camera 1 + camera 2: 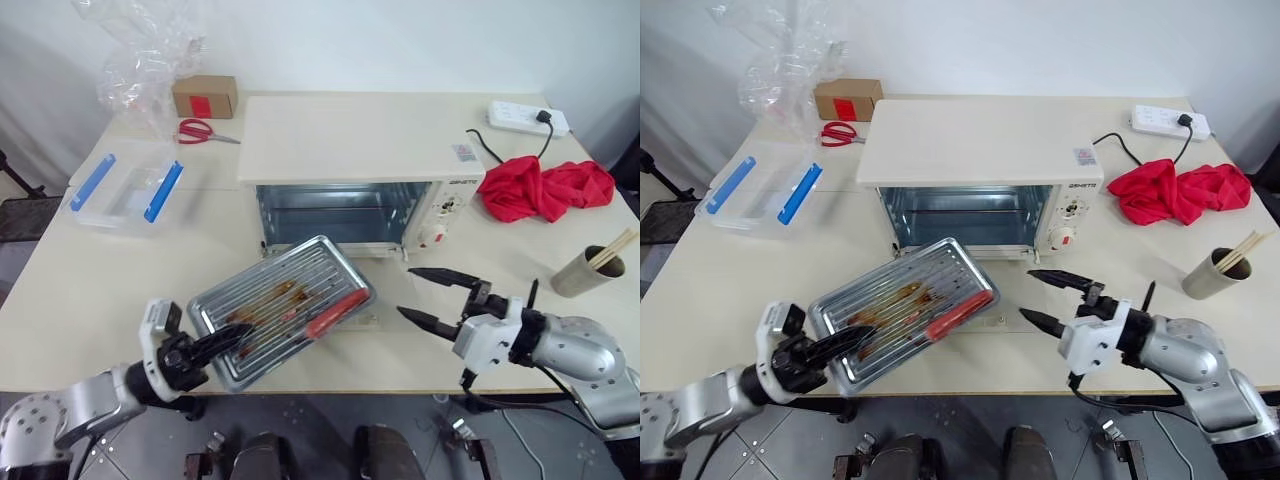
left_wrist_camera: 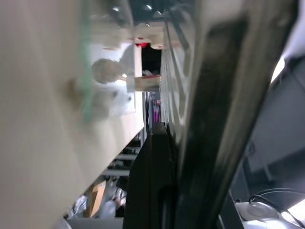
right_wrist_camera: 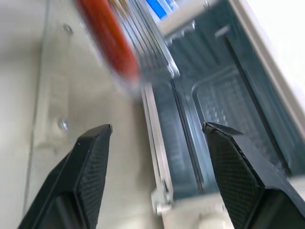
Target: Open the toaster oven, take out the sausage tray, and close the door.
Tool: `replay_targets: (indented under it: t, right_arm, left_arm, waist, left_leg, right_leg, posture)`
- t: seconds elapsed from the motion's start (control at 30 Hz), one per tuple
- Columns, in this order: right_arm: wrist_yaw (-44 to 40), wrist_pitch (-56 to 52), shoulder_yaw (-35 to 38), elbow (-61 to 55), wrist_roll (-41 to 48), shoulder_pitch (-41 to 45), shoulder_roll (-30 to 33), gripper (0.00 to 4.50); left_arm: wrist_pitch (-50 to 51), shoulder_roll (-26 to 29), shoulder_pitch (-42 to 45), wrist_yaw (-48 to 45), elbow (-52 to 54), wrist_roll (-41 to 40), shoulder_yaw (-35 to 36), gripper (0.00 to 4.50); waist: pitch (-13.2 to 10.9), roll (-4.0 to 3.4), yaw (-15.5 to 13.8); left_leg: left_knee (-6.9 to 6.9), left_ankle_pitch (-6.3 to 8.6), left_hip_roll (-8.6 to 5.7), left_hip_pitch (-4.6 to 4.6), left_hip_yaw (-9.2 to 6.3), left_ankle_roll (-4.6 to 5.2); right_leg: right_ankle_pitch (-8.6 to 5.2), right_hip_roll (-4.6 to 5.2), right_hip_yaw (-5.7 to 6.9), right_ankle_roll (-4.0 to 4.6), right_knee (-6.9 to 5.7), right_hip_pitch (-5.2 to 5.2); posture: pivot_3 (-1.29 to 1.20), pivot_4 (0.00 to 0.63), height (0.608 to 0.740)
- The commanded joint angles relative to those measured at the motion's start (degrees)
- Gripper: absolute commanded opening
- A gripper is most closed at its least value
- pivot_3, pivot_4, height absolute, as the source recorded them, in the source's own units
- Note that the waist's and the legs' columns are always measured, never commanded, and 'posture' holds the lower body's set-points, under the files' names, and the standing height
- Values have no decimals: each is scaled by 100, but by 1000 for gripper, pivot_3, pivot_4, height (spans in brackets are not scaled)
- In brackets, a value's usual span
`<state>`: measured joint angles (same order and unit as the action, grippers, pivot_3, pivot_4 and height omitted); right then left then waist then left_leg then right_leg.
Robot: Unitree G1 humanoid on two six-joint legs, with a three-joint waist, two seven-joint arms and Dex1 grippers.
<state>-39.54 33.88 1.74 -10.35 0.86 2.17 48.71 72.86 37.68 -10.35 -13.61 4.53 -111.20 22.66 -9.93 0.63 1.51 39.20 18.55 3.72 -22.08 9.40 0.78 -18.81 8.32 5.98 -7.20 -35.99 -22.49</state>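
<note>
The cream toaster oven (image 1: 350,135) stands at the table's middle with its cavity open. Its glass door (image 1: 388,292) lies folded down flat on the table. The silver sausage tray (image 1: 283,305) sits outside the oven, turned at a slant over the door, with brown streaks and one red sausage (image 1: 335,313) on its ridges. My left gripper (image 1: 225,340) is shut on the tray's near left rim. To the right of the tray my right gripper (image 1: 404,291) is open with nothing between its fingers, and its wrist view looks past the sausage (image 3: 107,45) into the oven.
A clear plastic box with blue clips (image 1: 125,187) lies at the left. Red scissors (image 1: 200,131), a cardboard box (image 1: 205,96) and a crumpled plastic bag (image 1: 140,50) are behind it. At the right are a red cloth (image 1: 545,187), a power strip (image 1: 527,117) and a cup of chopsticks (image 1: 588,270).
</note>
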Motion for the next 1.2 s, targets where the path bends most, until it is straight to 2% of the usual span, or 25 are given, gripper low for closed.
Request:
replay_targets:
  t: [0.03,0.13,0.2,0.4,0.63,0.73,1.0,1.2]
  right_arm:
    - [-141,94,247,461,330,23,51,3188]
    - [-296,51,246,996,485,124,-2,2645]
    - [-390,103,204,1233,462,174,6,1985]
    - [-883,-87,-9,2533,638,559,-185,37]
    - [-1469,-485,-281,3328,718,1079,-490,37]
    - [-1622,-642,-407,3481,704,1278,-631,37]
    - [-2321,-749,-597,3469,989,1442,-1000,37]
    - [-2668,-1421,-383,2887,1799,1392,-1217,37]
  left_arm:
    - [-272,-269,-472,-228,474,-180,432,0]
    - [-611,-700,-957,-140,776,-180,745,0]
    - [-732,-832,-1154,-98,941,-180,802,0]
    - [-1539,-1787,-2424,-18,1835,-180,1121,0]
    - [-2220,-2635,-3305,-26,2305,-180,1175,0]
    - [-2499,-2966,-3333,32,2356,-180,1220,0]
    - [-2942,-3243,-2439,442,2240,-180,1510,0]
    - [-2838,-3164,-1611,897,1806,-180,1748,0]
  waist:
    - [0,0,-9]
    - [0,0,9]
    - [0,0,9]
    - [0,1,27]
    - [0,-1,24]
    - [4,6,23]
    - [11,14,22]
    - [9,-26,11]
  left_leg:
    - [0,0,1,-1,-2,0]
    - [0,1,4,-1,-2,2]
    - [0,1,0,-1,-2,2]
    - [0,1,1,0,0,2]
    - [4,2,-2,1,0,4]
    - [5,3,-2,2,-1,7]
    - [5,3,-1,2,-8,7]
    - [-3,3,-2,0,-5,7]
  right_leg:
    - [0,2,-1,0,2,1]
    - [0,10,-4,0,4,3]
    - [0,8,-3,0,3,2]
    - [-2,8,-3,4,8,3]
    - [-5,8,-2,10,10,4]
    - [-5,8,1,11,12,6]
    - [-8,6,9,15,11,12]
    - [-8,2,10,14,11,6]
  posture:
    - [0,150,740]
    - [0,150,740]
    - [0,150,740]
    - [0,150,740]
    - [0,150,740]
    - [0,150,740]
    - [0,150,740]
    - [0,150,740]
